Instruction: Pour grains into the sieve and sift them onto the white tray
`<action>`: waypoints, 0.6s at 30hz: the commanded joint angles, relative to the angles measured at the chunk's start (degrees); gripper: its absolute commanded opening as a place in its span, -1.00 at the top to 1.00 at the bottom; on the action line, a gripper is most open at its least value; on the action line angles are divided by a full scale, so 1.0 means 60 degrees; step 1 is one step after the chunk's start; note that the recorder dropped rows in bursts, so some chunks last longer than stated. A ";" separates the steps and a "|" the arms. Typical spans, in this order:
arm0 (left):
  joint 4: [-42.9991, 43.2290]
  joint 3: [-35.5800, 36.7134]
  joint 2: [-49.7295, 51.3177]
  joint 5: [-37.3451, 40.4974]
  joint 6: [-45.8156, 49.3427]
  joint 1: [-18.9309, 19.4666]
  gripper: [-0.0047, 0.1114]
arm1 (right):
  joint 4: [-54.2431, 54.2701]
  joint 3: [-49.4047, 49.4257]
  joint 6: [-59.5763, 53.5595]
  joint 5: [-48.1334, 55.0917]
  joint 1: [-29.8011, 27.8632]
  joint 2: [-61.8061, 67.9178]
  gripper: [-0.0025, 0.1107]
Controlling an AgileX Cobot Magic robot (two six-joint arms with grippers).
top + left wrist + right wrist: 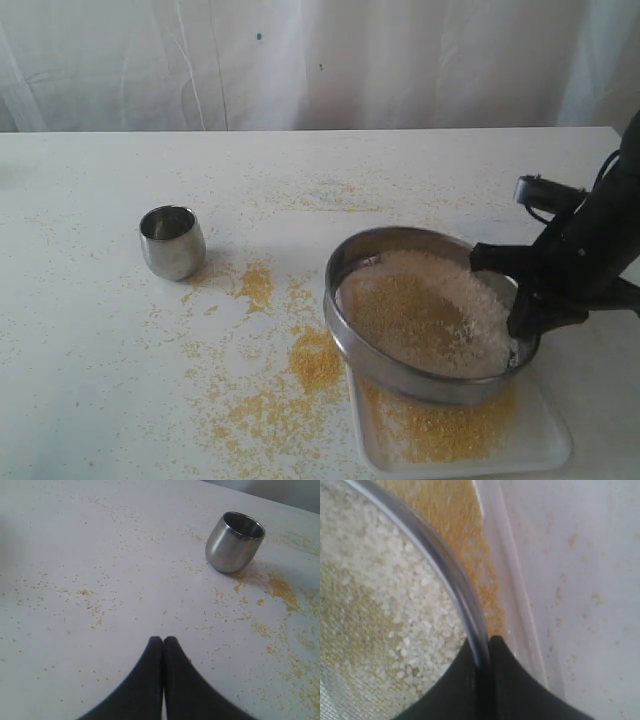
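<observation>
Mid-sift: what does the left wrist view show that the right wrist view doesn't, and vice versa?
Only left wrist: the steel cup standing on the table, and the left pincer, shut and empty. Only right wrist: the right pincer shut on the sieve's rim, whitish grains inside it, yellow meal on the white tray beneath. Both: white table surface dotted with yellow specks.

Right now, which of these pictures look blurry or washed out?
Exterior view: soft and pale, washed out overall. Left wrist view: sharpest, with glare on the steel cup. Right wrist view: sieve rim and black fingers blurred, too close.
</observation>
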 commanded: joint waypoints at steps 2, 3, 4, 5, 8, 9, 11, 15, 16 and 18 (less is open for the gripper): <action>-0.0019 0.0034 -0.0043 0.0038 -0.0062 0.0002 0.92 | -0.0001 0.0016 -0.0186 -0.1929 -0.0006 -0.0030 0.96; -0.0019 0.0034 -0.0043 0.0038 -0.0062 0.0002 0.92 | 0.0178 0.0016 -0.0150 -0.1329 -0.0006 -0.0055 0.96; -0.0019 0.0034 -0.0043 0.0038 -0.0062 0.0002 0.92 | 0.0332 0.0016 -0.0145 -0.0485 -0.0006 -0.0099 0.96; -0.0019 0.0034 -0.0043 0.0038 -0.0062 0.0002 0.92 | 0.0389 0.0016 -0.0145 0.0356 -0.0006 -0.0113 0.96; -0.0019 0.0034 -0.0043 0.0038 -0.0062 0.0002 0.92 | 0.0432 0.0194 -0.0145 0.0513 0.0078 -0.0103 0.96; -0.0019 0.0034 -0.0043 0.0038 -0.0062 0.0002 0.92 | 0.0392 0.0194 -0.0280 0.0021 0.0078 -0.0057 0.96; -0.0019 0.0034 -0.0043 0.0038 -0.0062 0.0002 0.92 | 0.0276 0.0194 -0.0608 -0.1483 0.0078 0.0015 0.96; -0.0019 0.0034 -0.0043 0.0038 -0.0062 0.0002 0.92 | 0.0820 0.0198 -0.0190 0.0968 0.0113 0.0022 0.96; -0.0019 0.0034 -0.0043 0.0038 -0.0062 0.0002 0.92 | 0.0929 0.0304 -0.0208 0.1495 0.0169 0.0022 0.96; -0.0019 0.0034 -0.0043 0.0038 -0.0062 0.0002 0.92 | 0.0992 0.0571 -0.0285 0.1531 0.0349 0.0022 0.96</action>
